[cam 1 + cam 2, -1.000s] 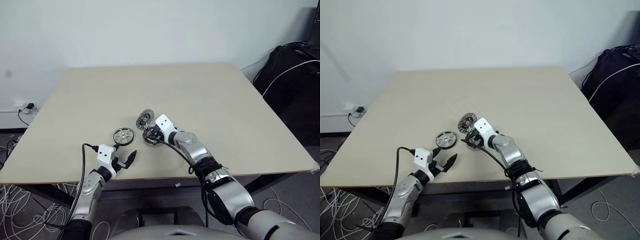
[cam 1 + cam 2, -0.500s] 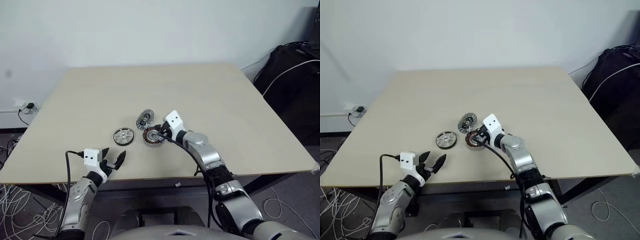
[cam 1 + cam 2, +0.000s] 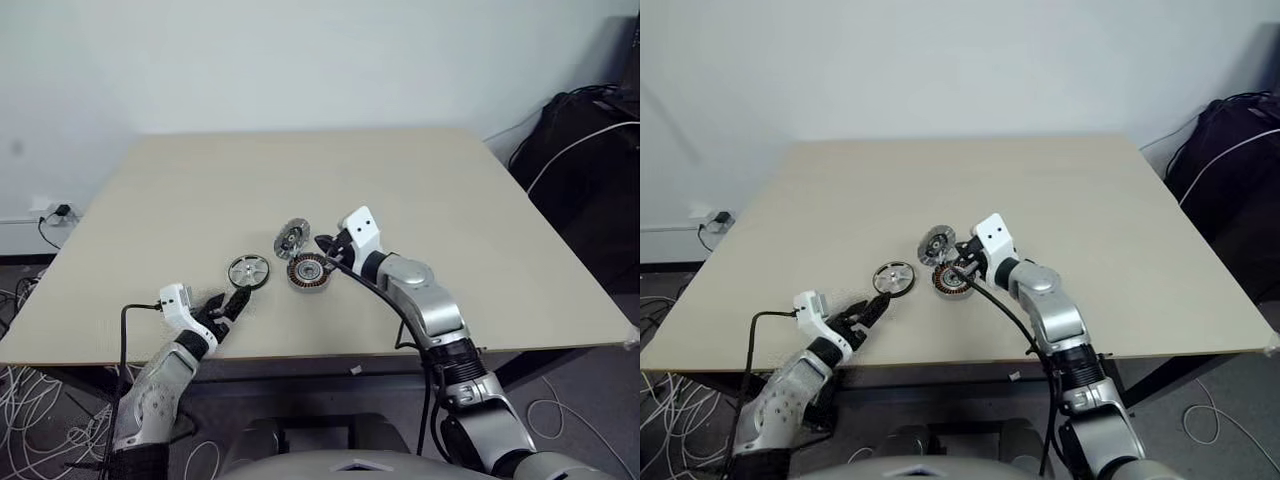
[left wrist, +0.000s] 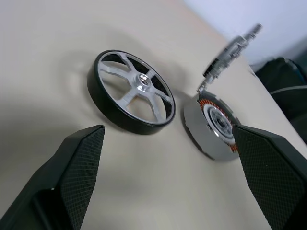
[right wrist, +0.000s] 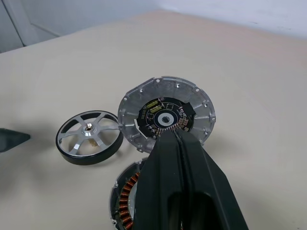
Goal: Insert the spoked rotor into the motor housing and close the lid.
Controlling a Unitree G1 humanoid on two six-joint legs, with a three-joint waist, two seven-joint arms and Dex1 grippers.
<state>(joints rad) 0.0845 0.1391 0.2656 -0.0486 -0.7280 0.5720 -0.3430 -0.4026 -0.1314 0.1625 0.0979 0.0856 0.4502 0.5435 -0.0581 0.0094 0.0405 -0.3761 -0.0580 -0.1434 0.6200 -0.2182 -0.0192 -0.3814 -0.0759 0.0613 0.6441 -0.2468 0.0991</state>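
Spoked silver metal rotor (image 3: pixel 248 271) lies flat on your beige tabletop (image 3: pixel 420 190), lower centre-left of frame, beside the copper-wound motor housing (image 3: pixel 308 271). Your left gripper (image 3: pixel 228 304) has jaws spread; right gripper (image 3: pixel 327 246) jaws pressed together, empty.

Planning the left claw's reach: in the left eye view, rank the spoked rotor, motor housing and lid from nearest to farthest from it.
1. spoked rotor, just beyond the left claw.
2. motor housing, to the rotor's right.
3. lid, tilted up behind the housing.

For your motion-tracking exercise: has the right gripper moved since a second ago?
Yes. The right gripper has lifted off the motor housing, which it covered before, and now hovers shut above it, beside the lid.
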